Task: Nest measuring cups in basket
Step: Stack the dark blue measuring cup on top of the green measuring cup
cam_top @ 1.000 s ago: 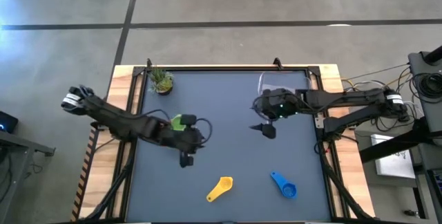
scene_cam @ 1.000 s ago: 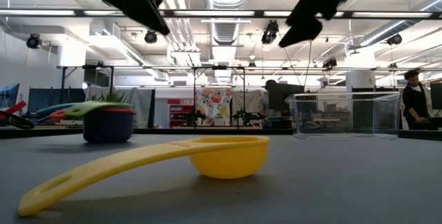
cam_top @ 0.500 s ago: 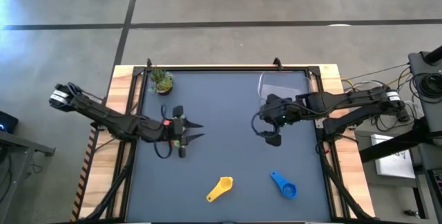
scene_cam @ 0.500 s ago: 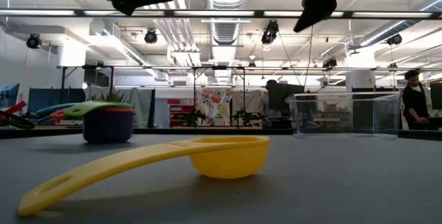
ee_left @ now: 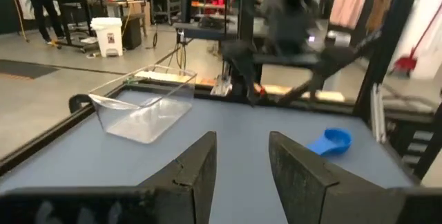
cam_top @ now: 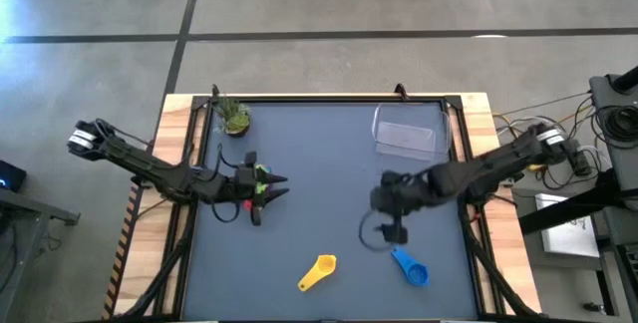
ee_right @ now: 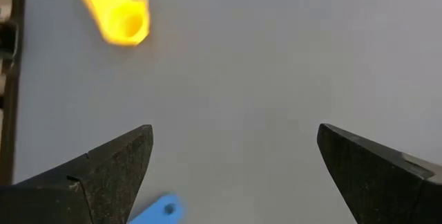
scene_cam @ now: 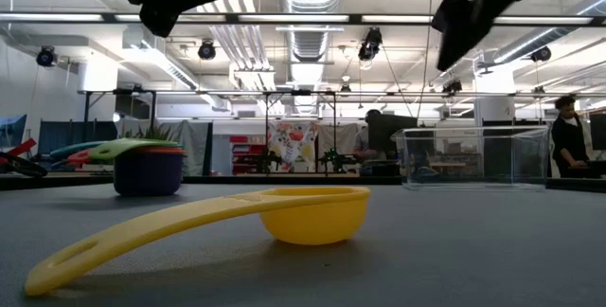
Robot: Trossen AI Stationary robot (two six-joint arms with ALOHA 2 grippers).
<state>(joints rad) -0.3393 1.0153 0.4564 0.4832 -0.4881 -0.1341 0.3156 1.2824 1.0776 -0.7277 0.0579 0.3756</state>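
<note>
From above, the right claw (cam_top: 396, 231) hangs spread wide and empty just above the blue cup (cam_top: 409, 265), the yellow cup (cam_top: 318, 272) off to its left, the clear basket (cam_top: 404, 134) near the table's (cam_top: 319, 163) far right corner. The left claw (cam_top: 261, 187) hovers mid-left over the stacked cups (cam_top: 257, 175). In the left wrist view its fingers (ee_left: 197, 175) stand narrowly parted, nothing between them; in the right wrist view, fingers (ee_right: 110, 172) wide apart over bare table.

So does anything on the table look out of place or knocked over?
Nothing spilled or damaged. The yellow cup and blue cup lie loose near the front edge, far from the basket, which looks empty. A stack of cups sits on the table, not in it.
</note>
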